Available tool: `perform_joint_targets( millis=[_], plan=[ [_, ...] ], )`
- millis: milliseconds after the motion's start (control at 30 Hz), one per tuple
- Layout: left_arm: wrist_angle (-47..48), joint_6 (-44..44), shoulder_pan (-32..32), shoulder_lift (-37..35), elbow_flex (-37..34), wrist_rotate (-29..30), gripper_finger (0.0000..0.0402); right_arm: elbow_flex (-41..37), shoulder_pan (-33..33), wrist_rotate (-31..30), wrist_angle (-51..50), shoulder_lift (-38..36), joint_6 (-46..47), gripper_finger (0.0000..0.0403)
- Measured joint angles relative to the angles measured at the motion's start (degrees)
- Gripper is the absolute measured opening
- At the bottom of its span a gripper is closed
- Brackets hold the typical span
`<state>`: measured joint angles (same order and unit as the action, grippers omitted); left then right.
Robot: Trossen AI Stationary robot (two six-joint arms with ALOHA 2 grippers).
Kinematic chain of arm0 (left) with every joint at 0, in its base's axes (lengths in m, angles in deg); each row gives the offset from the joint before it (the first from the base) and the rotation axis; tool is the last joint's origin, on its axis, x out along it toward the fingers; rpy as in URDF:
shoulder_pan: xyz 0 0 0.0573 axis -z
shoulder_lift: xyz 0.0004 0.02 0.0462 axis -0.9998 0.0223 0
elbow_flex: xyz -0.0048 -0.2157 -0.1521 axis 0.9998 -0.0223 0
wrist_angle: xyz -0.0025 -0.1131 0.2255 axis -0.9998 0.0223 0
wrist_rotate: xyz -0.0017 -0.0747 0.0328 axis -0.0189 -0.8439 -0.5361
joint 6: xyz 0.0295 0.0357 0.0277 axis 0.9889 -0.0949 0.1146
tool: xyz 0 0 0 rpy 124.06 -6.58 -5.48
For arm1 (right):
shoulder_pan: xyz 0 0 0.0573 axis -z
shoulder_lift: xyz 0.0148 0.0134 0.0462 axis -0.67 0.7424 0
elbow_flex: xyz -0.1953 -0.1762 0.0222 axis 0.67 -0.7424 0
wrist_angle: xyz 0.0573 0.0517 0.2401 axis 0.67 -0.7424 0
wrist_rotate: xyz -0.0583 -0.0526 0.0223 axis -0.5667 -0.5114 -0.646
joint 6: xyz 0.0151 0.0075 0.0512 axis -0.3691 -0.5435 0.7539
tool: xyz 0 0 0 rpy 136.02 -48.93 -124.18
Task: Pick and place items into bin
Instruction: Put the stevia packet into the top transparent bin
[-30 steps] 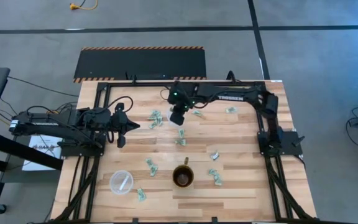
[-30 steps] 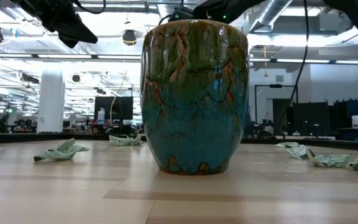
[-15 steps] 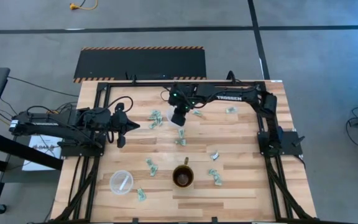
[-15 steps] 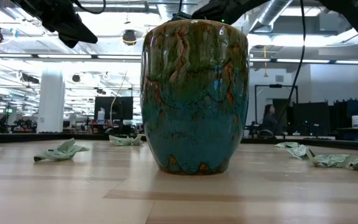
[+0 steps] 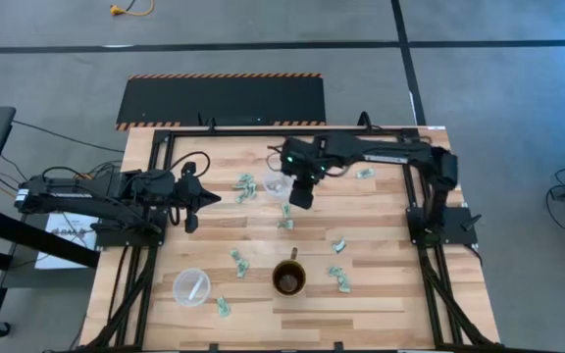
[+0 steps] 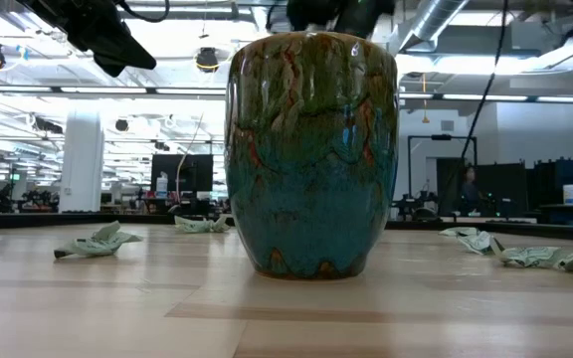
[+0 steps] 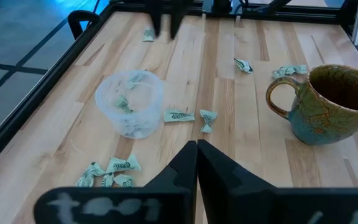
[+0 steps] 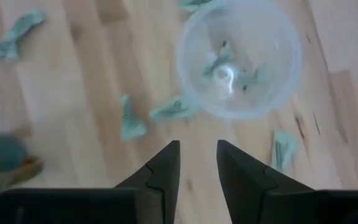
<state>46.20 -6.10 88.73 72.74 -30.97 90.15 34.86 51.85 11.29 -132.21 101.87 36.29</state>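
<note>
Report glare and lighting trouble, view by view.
Low view: ceiling lights glint on the glazed mug, which blocks much behind it. Right wrist view: a bright highlight sits in the clear cup. High view: even light, faint shadows.

tally on the table

two arms (image 5: pixel 96 191), one mug (image 5: pixel 288 279), two clear cups (image 5: pixel 191 286). loose wrappers (image 5: pixel 364 174) come to roughly eleven on the wood from above, some lying in pairs. the cup near the middle has a few more inside, maybe three.
</note>
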Motion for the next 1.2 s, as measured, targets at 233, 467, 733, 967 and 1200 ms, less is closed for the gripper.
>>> perform_joint_targets(
  millis=[233, 467, 733, 967, 1200],
  plan=[
    [0.0, 0.0, 0.0, 0.0, 0.0, 0.0, 0.0, -5.2, -8.7, -8.1, -4.0, -8.8, 9.2, 0.01],
    [0.0, 0.0, 0.0, 0.0, 0.0, 0.0, 0.0, -22.2, -13.2, -11.5, 1.3, -19.4, 24.3, 0.01],
    [0.0, 0.0, 0.0, 0.0, 0.0, 0.0, 0.0, -35.4, -18.1, -9.7, 4.3, -25.7, 37.8, 0.01],
    [0.0, 0.0, 0.0, 0.0, 0.0, 0.0, 0.0, -41.1, -22.1, -4.9, 10.2, -26.0, 38.9, 0.0109],
    [0.0, 0.0, 0.0, 0.0, 0.0, 0.0, 0.0, -45.2, -23.3, -4.8, 15.1, -26.0, 39.3, 0.0163]
  ],
)
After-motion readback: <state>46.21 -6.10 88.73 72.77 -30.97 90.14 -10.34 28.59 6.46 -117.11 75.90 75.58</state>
